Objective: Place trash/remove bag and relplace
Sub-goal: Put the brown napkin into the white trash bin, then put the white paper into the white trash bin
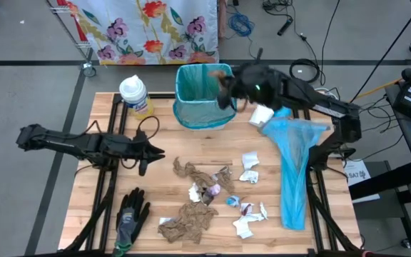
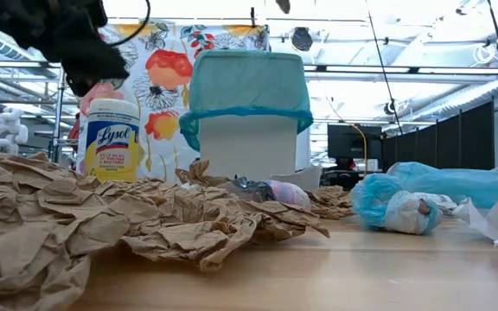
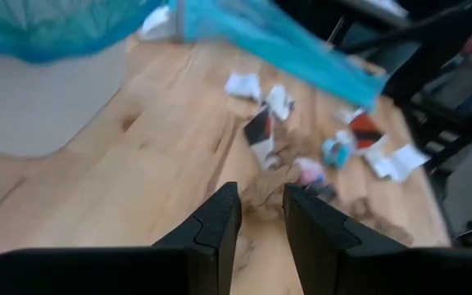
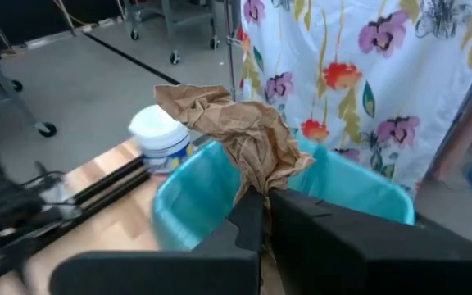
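The bin (image 1: 204, 96), lined with a teal bag, stands at the table's far middle. My right gripper (image 4: 262, 215) hangs over its open top (image 4: 220, 197), shut on a crumpled brown paper towel (image 1: 218, 77). My left gripper (image 3: 260, 215) hovers open and empty left of the trash, above bare wood. More trash lies on the table: brown paper towels (image 1: 191, 171) (image 1: 188, 221), white scraps (image 1: 250, 168) (image 1: 248, 218), a blue wrapper ball (image 1: 232, 201) and a pinkish ball (image 1: 212, 190). My right gripper pinches the brown paper towel by its lower bunched part (image 4: 262, 187) between its two fingers. The rest of the towel (image 4: 236, 123) stands crumpled beyond the fingertips. It is lifted clear, above the bin's opening.
A loose blue bag (image 1: 291, 164) lies lengthwise along the table's right side. A Lysol wipes tub (image 1: 134, 93) stands left of the bin. A black-and-grey glove (image 1: 130, 214) lies near the left front corner. A small white thing (image 1: 261, 116) sits right of the bin.
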Action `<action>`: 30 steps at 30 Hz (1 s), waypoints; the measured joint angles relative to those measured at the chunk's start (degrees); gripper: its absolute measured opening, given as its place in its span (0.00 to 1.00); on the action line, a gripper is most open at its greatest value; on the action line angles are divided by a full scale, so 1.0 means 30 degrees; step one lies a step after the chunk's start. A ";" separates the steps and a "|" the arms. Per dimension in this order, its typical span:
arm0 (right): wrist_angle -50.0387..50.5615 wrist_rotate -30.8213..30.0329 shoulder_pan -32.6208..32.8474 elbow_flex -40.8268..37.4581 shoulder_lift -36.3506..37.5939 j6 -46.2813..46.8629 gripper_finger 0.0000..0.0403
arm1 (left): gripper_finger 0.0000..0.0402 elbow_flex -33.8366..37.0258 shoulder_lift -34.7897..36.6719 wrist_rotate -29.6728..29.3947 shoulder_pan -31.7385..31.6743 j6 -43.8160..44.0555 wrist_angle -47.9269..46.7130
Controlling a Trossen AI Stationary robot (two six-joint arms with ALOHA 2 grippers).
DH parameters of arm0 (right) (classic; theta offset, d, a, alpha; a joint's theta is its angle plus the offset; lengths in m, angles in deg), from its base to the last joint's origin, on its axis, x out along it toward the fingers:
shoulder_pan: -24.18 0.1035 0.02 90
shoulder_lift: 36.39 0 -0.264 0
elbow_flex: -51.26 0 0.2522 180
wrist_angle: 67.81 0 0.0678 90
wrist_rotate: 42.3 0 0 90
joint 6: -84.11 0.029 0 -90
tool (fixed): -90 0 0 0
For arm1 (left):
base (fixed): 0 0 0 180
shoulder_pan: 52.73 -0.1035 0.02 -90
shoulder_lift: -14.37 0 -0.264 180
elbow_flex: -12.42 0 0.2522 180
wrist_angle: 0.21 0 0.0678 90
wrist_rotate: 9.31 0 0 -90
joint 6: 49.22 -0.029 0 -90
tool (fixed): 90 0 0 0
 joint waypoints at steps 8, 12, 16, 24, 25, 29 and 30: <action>-0.1631 0.4725 -0.3190 -0.0007 -0.2844 -0.0897 0.13 | 0.25 0.0000 0.1841 -0.0006 0.0000 -0.0022 -0.0542; -0.1315 0.5949 -0.3783 -0.0033 -0.3873 -0.1002 0.27 | 0.25 -0.0015 0.2373 -0.0027 0.0000 -0.0022 -0.0971; -0.1155 0.6044 -0.3892 -0.0036 -0.3845 -0.1076 0.38 | 0.25 -0.0015 0.2580 -0.0296 0.0000 -0.0032 -0.1252; 0.0294 0.6037 -0.3943 0.0000 -0.1599 -0.0406 0.46 | 0.25 -0.0022 0.2577 -0.0843 0.0000 -0.0207 -0.1569; 0.1000 0.6037 -0.3937 0.0000 -0.1200 0.0060 0.46 | 0.25 -0.0022 0.2573 -0.0956 0.0000 -0.0203 -0.1768; 0.4799 0.6021 -0.3706 0.0000 0.0428 0.2122 0.44 | 0.25 -0.0022 0.2573 -0.1527 0.0000 -0.0207 -0.2612; 0.5841 0.6002 -0.3570 0.0000 0.0801 0.2675 0.44 | 0.25 -0.0022 0.2573 -0.1676 0.0000 -0.0204 -0.2718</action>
